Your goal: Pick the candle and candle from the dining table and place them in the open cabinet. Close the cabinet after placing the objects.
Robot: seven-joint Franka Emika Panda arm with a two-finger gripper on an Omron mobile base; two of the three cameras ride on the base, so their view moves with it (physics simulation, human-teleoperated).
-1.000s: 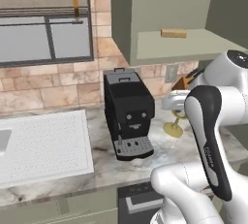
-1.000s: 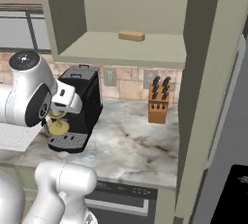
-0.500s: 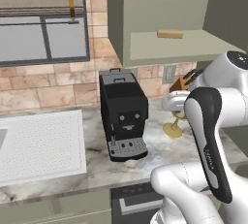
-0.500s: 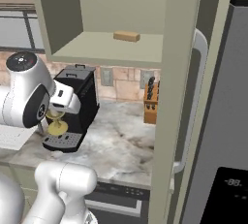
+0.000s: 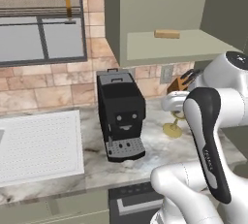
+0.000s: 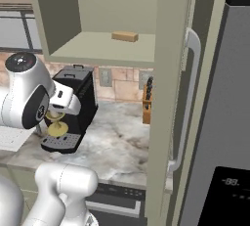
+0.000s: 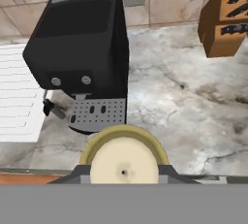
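The robot's hand (image 7: 124, 172) is closed tight around the short cream candle on its thin gold stemmed holder with a round foot (image 7: 124, 157), and carries it in the air above the grey-and-white veined marble desk (image 7: 193, 102) that runs along the tan brick wall. In the hand view the candle's pale round top and the gold rim around it sit right between the dark fingertips (image 7: 80, 172), seen from above. From the left base view the gold foot (image 5: 173, 129) hangs just below the white wrist, to the right of the boxy black coffee machine (image 5: 120, 114); from the right base view the same foot (image 6: 56, 128) hangs just in front of the machine (image 6: 73, 107), above its grey drip tray. Up above, the sage-green wall cabinet (image 6: 97, 49) stands open, with its flat-panelled door (image 6: 168, 98) swung out edge-on and the long silver bar handle (image 6: 185, 98) on its outer face. A small tan wooden block (image 6: 124, 36) lies on the cabinet's inner shelf (what it is, I cannot tell). An orange-brown wooden knife block with dark handles (image 7: 224, 22) stands at the back of the desk near the wall, well apart from the coffee machine. A white ribbed draining board (image 5: 36, 145) lies flat on the desk to the left of the machine.
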